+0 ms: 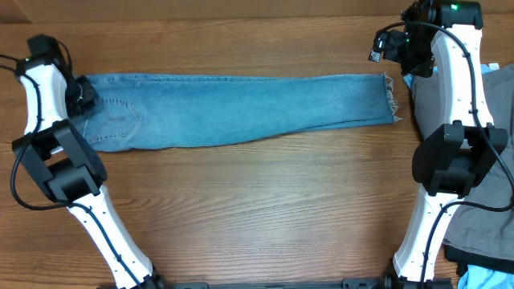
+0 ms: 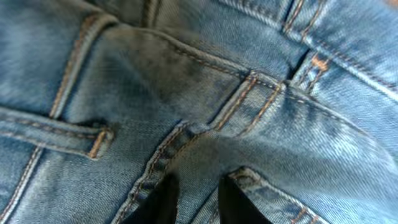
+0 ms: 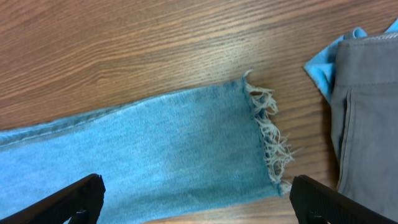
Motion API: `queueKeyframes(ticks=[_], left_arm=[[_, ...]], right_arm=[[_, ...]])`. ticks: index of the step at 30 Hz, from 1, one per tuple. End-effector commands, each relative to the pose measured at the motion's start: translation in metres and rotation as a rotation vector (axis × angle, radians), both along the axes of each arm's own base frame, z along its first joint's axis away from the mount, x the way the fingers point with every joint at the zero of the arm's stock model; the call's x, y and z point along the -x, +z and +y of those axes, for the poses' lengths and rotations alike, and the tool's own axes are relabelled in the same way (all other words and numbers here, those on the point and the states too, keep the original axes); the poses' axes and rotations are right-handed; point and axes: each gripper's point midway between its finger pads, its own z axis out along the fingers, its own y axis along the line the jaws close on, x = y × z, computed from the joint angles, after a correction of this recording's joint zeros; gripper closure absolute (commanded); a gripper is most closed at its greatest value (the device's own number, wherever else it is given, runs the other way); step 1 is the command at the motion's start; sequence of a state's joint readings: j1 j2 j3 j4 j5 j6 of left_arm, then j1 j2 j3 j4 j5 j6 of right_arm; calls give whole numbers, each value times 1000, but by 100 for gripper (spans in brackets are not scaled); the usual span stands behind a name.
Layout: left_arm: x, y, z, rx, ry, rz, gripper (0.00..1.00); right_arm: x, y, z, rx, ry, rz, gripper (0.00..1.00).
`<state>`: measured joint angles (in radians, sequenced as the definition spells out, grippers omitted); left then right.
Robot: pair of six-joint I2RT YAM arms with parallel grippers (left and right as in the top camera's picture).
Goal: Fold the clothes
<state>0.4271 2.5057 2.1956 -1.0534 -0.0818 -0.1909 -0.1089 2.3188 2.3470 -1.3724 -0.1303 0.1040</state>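
Wood-grain table [image 1: 257, 209] carries the bases of both arms at its near edge. Along the right side, grey trousers [image 1: 498, 193] lie in a heap that runs from near to far. A bright-blue garment [image 3: 323, 71] shows from under their edge on the side toward the jeans. Farther back, the jeans [image 1: 241, 108] lie stretched flat across the table. Their waist and back pocket [image 1: 120, 120] are at the left, and the frayed hem [image 3: 270, 134] is at the right, near the grey trousers but apart from them. At the waist the left gripper [image 2: 199, 196] sits low over the denim near a belt loop [image 2: 62, 134], its fingers a little apart. The right gripper [image 3: 196, 193] hangs above the hem end, jaws spread wide and holding nothing.
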Motion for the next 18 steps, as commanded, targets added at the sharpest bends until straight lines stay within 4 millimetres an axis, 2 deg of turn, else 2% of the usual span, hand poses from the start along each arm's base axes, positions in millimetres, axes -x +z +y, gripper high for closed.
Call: queueKeyframes(ticks=[1,2,3,4,6,8,9,11,12,15,18], left_arm=[[-1,-21,-15,71,-51,25,69],[-10,-3,-17,79,-59,-20,59],[-21,23,-19,84,-67,-80,52],[-32,65,-20,86,-61,-170,41],[-35,118,-22,82,-3,-256,36],[-27,157,-28,78,26,-299,30],[-20,167,-35,85,24,-293,23],[-5,170,-49,129,16,-244,13],[2,167,-56,154,14,-211,0],[18,158,-64,185,21,-132,0],[17,158,-63,182,20,-140,0]], right_arm=[[-3,22,0,4,1,-56,0],[-4,22,0,4,1,-56,0],[-4,22,0,4,1,-56,0],[-3,22,0,4,1,-56,0],[-4,22,0,4,1,-56,0],[-3,22,0,4,1,-56,0],[-4,22,0,4,1,-56,0],[-4,22,0,4,1,-56,0],[-4,22,0,4,1,-57,0],[-3,22,0,4,1,-56,0],[-4,22,0,4,1,-57,0]])
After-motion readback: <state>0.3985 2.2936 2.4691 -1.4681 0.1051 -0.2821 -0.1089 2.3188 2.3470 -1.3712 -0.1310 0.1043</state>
